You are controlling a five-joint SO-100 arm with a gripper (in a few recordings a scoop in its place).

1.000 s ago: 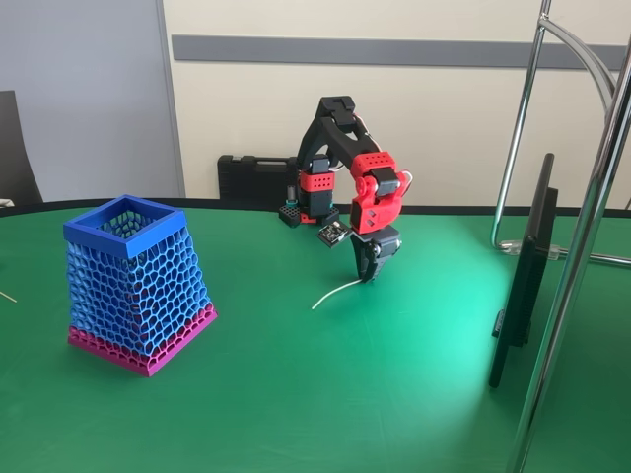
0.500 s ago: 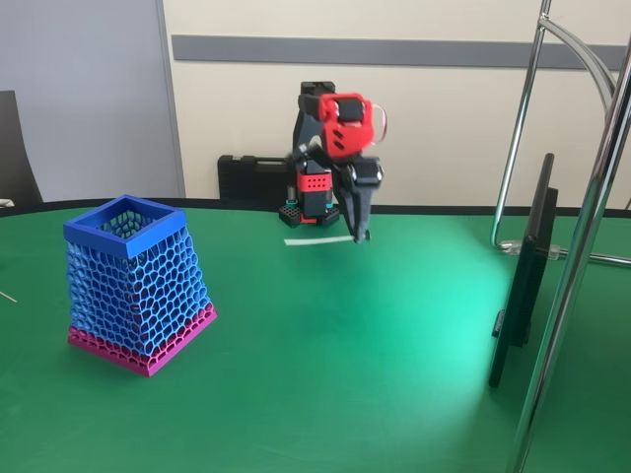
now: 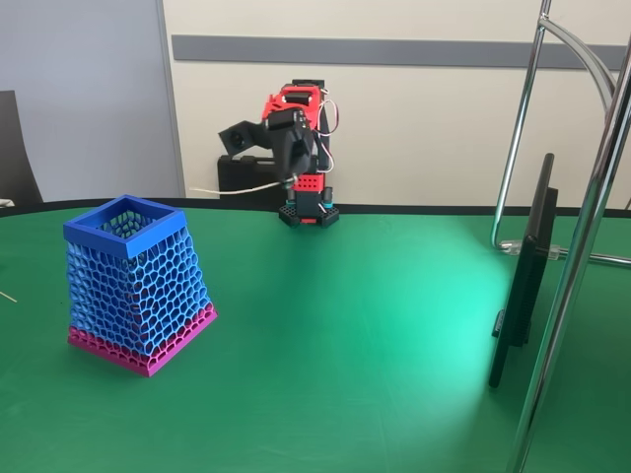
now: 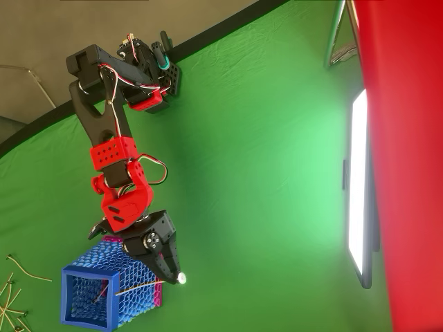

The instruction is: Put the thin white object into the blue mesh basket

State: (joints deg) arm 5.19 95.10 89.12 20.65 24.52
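Gripping the white strip (image 3: 237,188) by one end, the claw (image 3: 289,177) hangs above the green table (image 3: 355,325), strip reaching toward the blue basket (image 3: 123,229) rim.

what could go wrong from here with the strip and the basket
The gripper pinches the white strip at one end, so the long free length could catch the basket rim or lie across the opening instead of dropping in. Held by so little, it might also slip out early onto the table.

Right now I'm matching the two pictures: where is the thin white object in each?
Fixed view: thin white object held in the air, left of the hand.
Overhead view: it lies across the basket's side.
Shared landmark: blue mesh basket.
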